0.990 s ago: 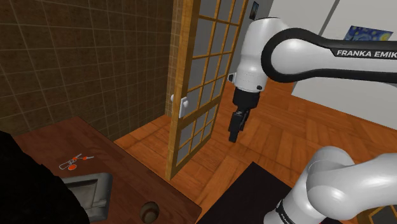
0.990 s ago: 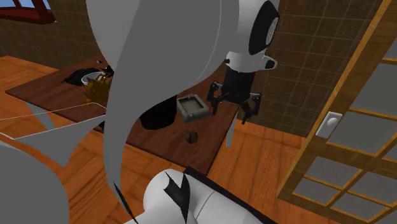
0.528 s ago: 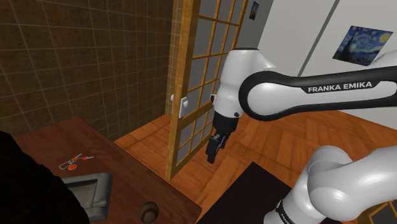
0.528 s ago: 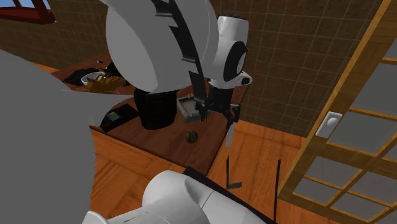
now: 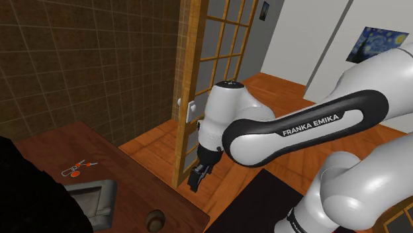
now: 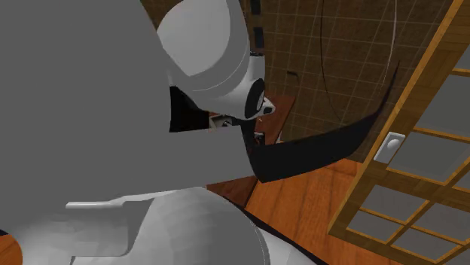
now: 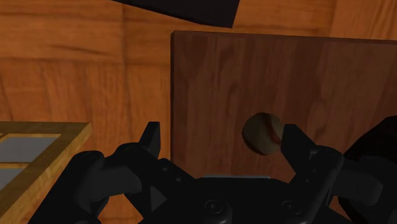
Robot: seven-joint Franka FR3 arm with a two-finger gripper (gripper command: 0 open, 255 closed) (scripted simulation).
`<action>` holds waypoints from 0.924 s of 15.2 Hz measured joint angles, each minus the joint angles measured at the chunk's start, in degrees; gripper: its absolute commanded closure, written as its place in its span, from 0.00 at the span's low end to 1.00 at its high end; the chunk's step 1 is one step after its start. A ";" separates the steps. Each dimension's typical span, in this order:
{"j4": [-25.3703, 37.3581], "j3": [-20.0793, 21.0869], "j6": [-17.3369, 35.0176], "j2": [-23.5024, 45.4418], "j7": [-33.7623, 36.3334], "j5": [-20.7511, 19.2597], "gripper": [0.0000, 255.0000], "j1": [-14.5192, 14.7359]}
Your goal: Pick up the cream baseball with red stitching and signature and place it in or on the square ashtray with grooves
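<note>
the baseball (image 7: 263, 132) lies on the dark wooden table (image 5: 132, 175) close to its edge, near the grey square ashtray (image 5: 107, 197). the gripper (image 7: 221, 137) hangs above it, jaws wide and empty. nothing is grasped yet, so the descent, pick-up and placing all remain.

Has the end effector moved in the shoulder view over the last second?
Yes. The end effector dropped leftward in the shoulder view, from right of the lattice door to its foot, near the wooden table.

The baseball (image 7: 263, 132) is tan with red stitching, the ashtray (image 5: 109, 198) grey, the table (image 7: 216, 83) grained red-brown.
</note>
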 measured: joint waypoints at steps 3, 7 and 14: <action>0.81 3.54 7.43 6.58 3.42 -1.74 0.00 -1.13; 3.44 9.02 17.23 17.61 12.28 -9.74 0.00 -4.22; 12.97 4.12 27.02 38.70 40.64 -42.77 0.00 0.29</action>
